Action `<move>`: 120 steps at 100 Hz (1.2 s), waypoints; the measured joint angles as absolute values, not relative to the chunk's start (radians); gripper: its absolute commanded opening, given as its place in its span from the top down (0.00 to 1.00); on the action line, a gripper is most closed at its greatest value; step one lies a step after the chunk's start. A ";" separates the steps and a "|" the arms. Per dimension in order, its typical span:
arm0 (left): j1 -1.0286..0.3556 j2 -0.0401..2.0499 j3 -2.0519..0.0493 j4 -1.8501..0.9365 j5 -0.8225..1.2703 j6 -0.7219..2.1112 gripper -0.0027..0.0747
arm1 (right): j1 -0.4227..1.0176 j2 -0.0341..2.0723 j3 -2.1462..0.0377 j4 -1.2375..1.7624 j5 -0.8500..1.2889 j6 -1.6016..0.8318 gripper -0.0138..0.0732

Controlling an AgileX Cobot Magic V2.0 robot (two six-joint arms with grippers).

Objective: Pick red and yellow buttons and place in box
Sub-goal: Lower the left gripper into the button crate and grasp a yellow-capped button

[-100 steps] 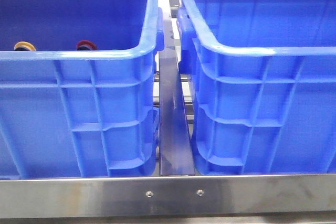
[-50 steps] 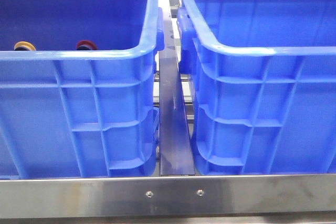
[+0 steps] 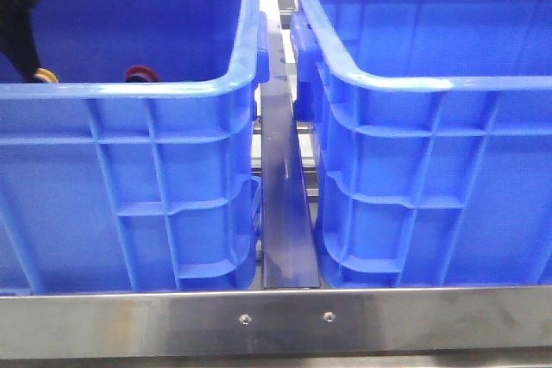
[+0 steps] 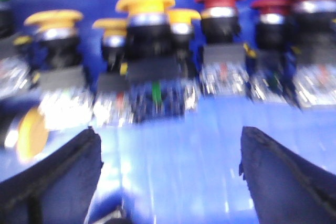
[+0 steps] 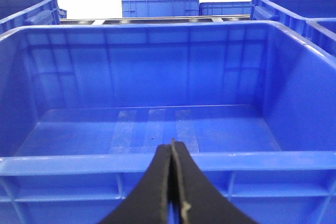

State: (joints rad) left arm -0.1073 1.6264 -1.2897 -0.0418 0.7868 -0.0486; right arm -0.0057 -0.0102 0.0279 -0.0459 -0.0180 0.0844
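Two large blue crates stand side by side, a dark metal divider (image 3: 285, 204) running between them and a steel rail (image 3: 276, 321) across the front. Inside the left crate (image 3: 129, 187), a red button (image 3: 142, 73) and a yellow button (image 3: 43, 75) peek just above the near rim. The left claw (image 4: 168, 171) — dark, entering at the crate's upper left in the front view — hangs right by the yellow button. Seen from its wrist, its two fingers (image 4: 58, 177) are spread wide apart, holding nothing, facing a blurred row of yellow-capped and red-capped buttons on the crate floor. The right claw (image 5: 172, 182) is pressed together, empty, poised before the near wall of the right crate (image 5: 168, 166) — its interior bare blue plastic.
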 measured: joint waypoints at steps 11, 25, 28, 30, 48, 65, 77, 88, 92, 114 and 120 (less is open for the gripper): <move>-0.107 1.701 -1.340 -0.042 0.787 -0.049 0.30 | -0.006 -0.010 0.028 -0.046 -0.018 0.084 0.91; -0.107 1.777 -1.382 -0.042 0.787 -0.049 0.30 | -0.006 -0.010 0.028 -0.046 -0.018 0.084 0.91; -0.107 1.789 -1.391 -0.042 0.787 -0.049 0.30 | -0.006 -0.010 0.028 -0.046 -0.018 0.084 0.91; -0.107 1.797 -1.393 -0.042 0.787 -0.049 0.30 | -0.006 -0.010 0.028 -0.046 -0.018 0.084 0.91; -0.107 1.837 -1.411 -0.042 0.787 -0.049 0.33 | -0.006 -0.010 0.028 -0.046 -0.018 0.084 0.91; -0.107 1.840 -1.412 -0.037 0.787 -0.049 0.57 | -0.006 -0.010 0.028 -0.046 -0.018 0.084 0.91; -0.107 1.840 -1.412 -0.021 0.787 -0.049 0.76 | -0.006 -0.010 0.028 -0.046 -0.018 0.084 0.91; -0.107 1.840 -1.413 -0.013 0.787 -0.049 0.82 | -0.006 -0.010 0.028 -0.046 -0.018 0.084 0.91; -0.107 1.840 -1.413 -0.013 0.787 -0.049 0.81 | -0.006 -0.010 0.028 -0.046 -0.018 0.084 0.91; -0.113 1.780 -1.413 -0.017 0.786 -0.036 0.81 | -0.006 -0.010 0.028 -0.046 -0.018 0.084 0.91; -0.116 1.743 -1.402 -0.042 0.784 -0.009 0.81 | -0.006 -0.010 0.028 -0.046 -0.018 0.084 0.91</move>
State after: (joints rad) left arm -0.1164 1.7426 -1.4019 -0.0418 0.7836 -0.0091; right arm -0.0057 -0.0102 0.0279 -0.0459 -0.0180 0.0844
